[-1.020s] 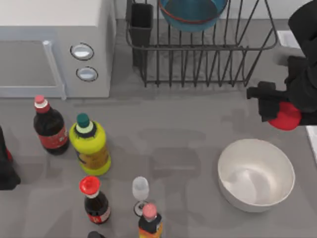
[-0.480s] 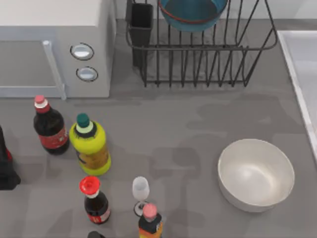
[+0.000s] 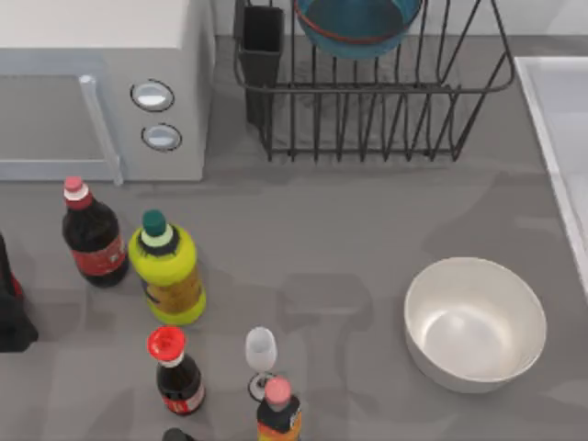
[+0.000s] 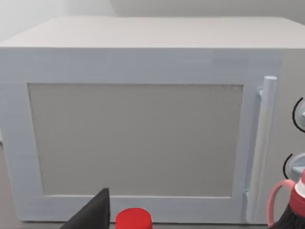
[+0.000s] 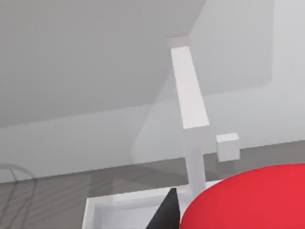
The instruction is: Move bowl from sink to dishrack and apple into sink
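top view has the bowl [image 3: 356, 26] sitting in the dishrack [image 3: 377, 92]; right wrist view has the apple [image 5: 248, 198] up close by the sink [image 5: 128, 210]. can't tell whether the right gripper is grasping it.

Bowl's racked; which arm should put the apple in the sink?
Right, probably. The apple looms at its wrist camera, with the sink rim and faucet just beyond. The left wrist faces the microwave.

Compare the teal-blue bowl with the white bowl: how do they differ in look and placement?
The round teal-blue bowl with a thin dark red line near its rim sits in the black wire dishrack at the table's far edge; the plain white bowl with a pale inside stands on the grey table, nearer, toward the right. Both are round, open and empty.
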### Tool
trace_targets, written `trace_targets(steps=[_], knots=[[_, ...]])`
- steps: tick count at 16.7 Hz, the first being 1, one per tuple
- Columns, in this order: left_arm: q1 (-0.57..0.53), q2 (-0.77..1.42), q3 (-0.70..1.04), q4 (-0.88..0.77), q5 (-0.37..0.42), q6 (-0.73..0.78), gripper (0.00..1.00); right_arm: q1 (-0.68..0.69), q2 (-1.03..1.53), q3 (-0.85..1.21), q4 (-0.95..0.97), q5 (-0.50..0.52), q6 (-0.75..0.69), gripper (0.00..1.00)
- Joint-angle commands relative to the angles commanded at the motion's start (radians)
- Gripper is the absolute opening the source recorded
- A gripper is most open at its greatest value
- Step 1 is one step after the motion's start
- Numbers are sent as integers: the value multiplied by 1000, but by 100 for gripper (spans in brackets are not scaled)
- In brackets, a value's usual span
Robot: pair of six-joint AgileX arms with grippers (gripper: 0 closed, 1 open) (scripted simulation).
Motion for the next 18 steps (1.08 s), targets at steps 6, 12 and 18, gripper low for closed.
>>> trace_targets(steps=[6,12,18], knots=[[0,0,0,0,0,0,100,-87,-43,-213,351,-83,-25,0],[0,0,0,0,0,0,100,-107,-89,-310,456,-104,-74,0],[0,0,0,0,0,0,100,-103,-71,-309,467,-103,-71,0]])
